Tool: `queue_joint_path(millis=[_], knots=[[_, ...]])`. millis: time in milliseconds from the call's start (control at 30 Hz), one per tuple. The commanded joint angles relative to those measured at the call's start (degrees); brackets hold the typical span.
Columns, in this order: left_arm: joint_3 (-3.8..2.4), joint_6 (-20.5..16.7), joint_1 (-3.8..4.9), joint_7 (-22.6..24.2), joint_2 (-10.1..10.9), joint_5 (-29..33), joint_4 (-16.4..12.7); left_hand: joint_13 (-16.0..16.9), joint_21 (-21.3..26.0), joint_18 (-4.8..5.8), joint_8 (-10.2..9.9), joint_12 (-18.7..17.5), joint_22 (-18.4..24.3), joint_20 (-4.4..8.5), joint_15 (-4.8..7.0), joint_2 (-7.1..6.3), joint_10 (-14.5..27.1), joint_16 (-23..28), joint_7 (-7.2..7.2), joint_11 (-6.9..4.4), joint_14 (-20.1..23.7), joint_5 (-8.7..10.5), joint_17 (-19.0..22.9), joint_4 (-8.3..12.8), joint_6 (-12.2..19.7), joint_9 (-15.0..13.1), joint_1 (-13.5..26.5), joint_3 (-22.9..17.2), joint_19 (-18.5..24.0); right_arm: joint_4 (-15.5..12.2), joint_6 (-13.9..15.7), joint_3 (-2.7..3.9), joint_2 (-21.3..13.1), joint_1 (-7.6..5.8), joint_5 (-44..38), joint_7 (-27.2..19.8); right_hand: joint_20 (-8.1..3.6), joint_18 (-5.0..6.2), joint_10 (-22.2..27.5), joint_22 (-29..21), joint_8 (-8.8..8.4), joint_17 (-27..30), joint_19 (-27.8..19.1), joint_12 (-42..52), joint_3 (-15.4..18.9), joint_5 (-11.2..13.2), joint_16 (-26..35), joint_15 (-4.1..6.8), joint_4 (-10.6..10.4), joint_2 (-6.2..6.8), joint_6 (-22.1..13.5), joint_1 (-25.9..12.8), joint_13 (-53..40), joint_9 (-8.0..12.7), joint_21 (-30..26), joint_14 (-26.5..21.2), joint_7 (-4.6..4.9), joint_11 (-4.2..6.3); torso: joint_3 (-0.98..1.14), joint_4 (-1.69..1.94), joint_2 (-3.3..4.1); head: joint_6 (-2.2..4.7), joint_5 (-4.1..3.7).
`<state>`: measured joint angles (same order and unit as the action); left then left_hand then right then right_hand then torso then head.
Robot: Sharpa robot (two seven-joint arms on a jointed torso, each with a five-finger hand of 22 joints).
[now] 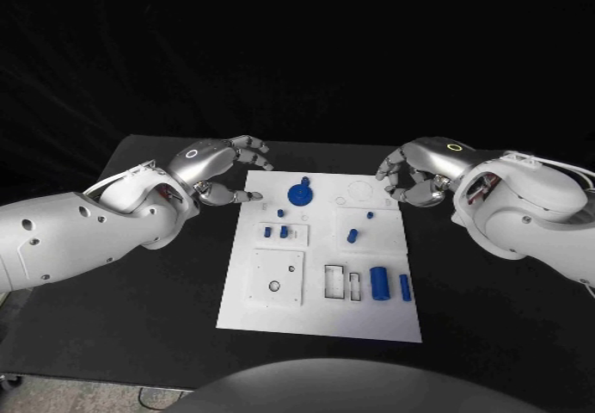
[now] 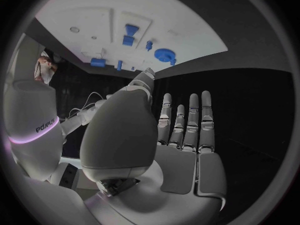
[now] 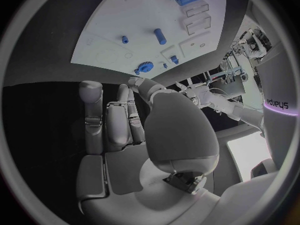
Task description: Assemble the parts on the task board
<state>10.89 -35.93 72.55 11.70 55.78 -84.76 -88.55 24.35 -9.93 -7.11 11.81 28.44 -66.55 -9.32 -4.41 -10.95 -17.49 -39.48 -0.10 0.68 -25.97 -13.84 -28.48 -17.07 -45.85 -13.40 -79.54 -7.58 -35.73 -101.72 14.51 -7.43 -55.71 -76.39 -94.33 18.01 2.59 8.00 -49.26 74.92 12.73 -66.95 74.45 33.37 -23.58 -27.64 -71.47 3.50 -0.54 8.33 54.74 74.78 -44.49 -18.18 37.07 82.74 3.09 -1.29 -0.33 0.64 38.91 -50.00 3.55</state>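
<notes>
Task board [image 1: 320, 297]: lying mid-surface, blue parts [image 1: 302, 193] sitting on it. Left hand [image 1: 227, 175]: hovering at the board's far left corner, fingers spread, holding nothing. Right hand [image 1: 415, 175]: hovering at the far right corner, fingers curled in toward the thumb.

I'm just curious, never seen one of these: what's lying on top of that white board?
On the task board lie small blue parts: a round disc-like piece at the far end, a thick cylinder near the front, and small pegs between. Nothing covers them.

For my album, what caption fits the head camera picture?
Two robot hands, left hand and right hand, hover beside a white task board dotted with blue parts.
</notes>
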Motion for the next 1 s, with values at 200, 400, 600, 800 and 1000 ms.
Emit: queue_joint_path(millis=[200, 400, 600, 800, 1000], knots=[[0.37, 6.67, 0.05, 22.14, 0.55, 50.38, -4.84, 3.85, 4.10, -0.27, 9.50, 14.31, 2.73, -1.57, -1.36, 6.99, 4.04, -1.19, 1.10, 3.31, 0.79, -10.04, 0.09, 0.18, 5.89, -3.49, 4.98, 12.58, 0.34, 2.54, -9.81, 0.01, 3.61, -0.74, -11.15, 0.91, 0.72, 0.74, 3.38, 2.69, 0.06, 1.91, -1.19, -4.88, 0.74, 2.83, 1.64, -0.71, -0.08, 1.46, -1.19, -1.50, 5.00, -1.21, -3.02, -1.36, -1.44, -1.27, -0.06, 0.31, 0.10, 0.00, 0.52], [0.87, 13.42, 0.04, 25.46, 1.24, 69.08, -7.36, 1.44, 6.41, 0.97, 13.71, 16.14, 6.49, -2.96, -2.07, 11.00, 8.86, 4.87, 3.78, 3.45, 8.69, -8.07, 4.18, 0.44, 10.15, -3.96, 13.00, 15.03, 7.78, 4.59, -10.46, 0.01, 5.06, -0.44, -12.53, 0.03, 1.16, 0.88, 4.41, 2.48, -1.19, 2.27, -1.31, -6.56, 0.96, 3.22, 1.86, -1.21, -0.62, 1.85, -2.14, -2.11, 7.29, -1.01, -4.14, -1.63, -1.48, -1.76, -0.09, 0.50, -0.12, 0.00, 0.84], [1.20, 17.18, 0.04, 26.87, 1.89, 76.09, -7.98, -6.13, 6.49, 0.10, 14.63, 14.04, 14.00, -2.41, -0.28, 11.96, 13.89, 15.19, 3.68, 3.41, 15.36, -3.57, 12.01, 0.08, 16.51, -1.95, 15.99, 16.26, 17.08, 6.72, -10.53, 0.00, 6.08, 0.44, -12.86, -0.89, 1.53, 0.94, 4.94, 2.46, -3.52, 2.51, -1.13, -9.35, 0.46, 3.56, 1.89, -1.46, -0.99, 1.93, -3.32, -1.91, 11.50, 0.33, -5.12, -1.81, -1.17, -2.20, -0.25, 0.67, -0.19, 0.00, 0.80], [1.29, 19.46, 0.04, 26.85, 2.39, 78.01, -8.27, -18.35, 6.95, -0.29, 4.84, -3.60, 29.56, -4.83, -3.13, 9.64, 17.01, 34.45, -1.66, 0.59, 23.35, -1.06, 25.57, 0.02, 25.16, 5.98, 18.18, 14.23, 25.60, 8.25, -10.10, -0.01, 6.67, 1.18, -12.82, -1.94, 1.70, 0.95, 3.95, 2.52, -4.63, 2.56, -0.79, -10.78, 1.06, 6.61, 1.74, -1.65, -1.66, 1.75, -2.76, -2.00, 14.89, 1.41, -5.63, -1.77, -0.63, -2.36, -0.16, 0.60, -0.10, 0.00, 0.78], [1.32, 20.14, 0.04, 26.65, 2.49, 78.48, -8.29, -22.20, 7.82, -1.46, -0.43, -8.71, 43.87, -6.25, -2.51, 9.57, 17.00, 38.46, -2.70, -0.66, 25.12, -1.17, 28.11, 0.10, 27.44, 10.34, 17.80, 13.91, 30.82, 9.81, -8.89, -0.01, 7.48, 2.04, -11.75, -3.42, 1.77, 0.86, 2.17, 2.73, -4.25, 2.32, -0.35, -10.68, 1.62, 7.08, 1.38, -1.72, -2.11, 1.37, -0.80, -1.92, 16.59, 1.40, -5.45, -1.58, -0.21, -2.41, -0.17, 0.51, -0.14, 0.00, 0.75]])
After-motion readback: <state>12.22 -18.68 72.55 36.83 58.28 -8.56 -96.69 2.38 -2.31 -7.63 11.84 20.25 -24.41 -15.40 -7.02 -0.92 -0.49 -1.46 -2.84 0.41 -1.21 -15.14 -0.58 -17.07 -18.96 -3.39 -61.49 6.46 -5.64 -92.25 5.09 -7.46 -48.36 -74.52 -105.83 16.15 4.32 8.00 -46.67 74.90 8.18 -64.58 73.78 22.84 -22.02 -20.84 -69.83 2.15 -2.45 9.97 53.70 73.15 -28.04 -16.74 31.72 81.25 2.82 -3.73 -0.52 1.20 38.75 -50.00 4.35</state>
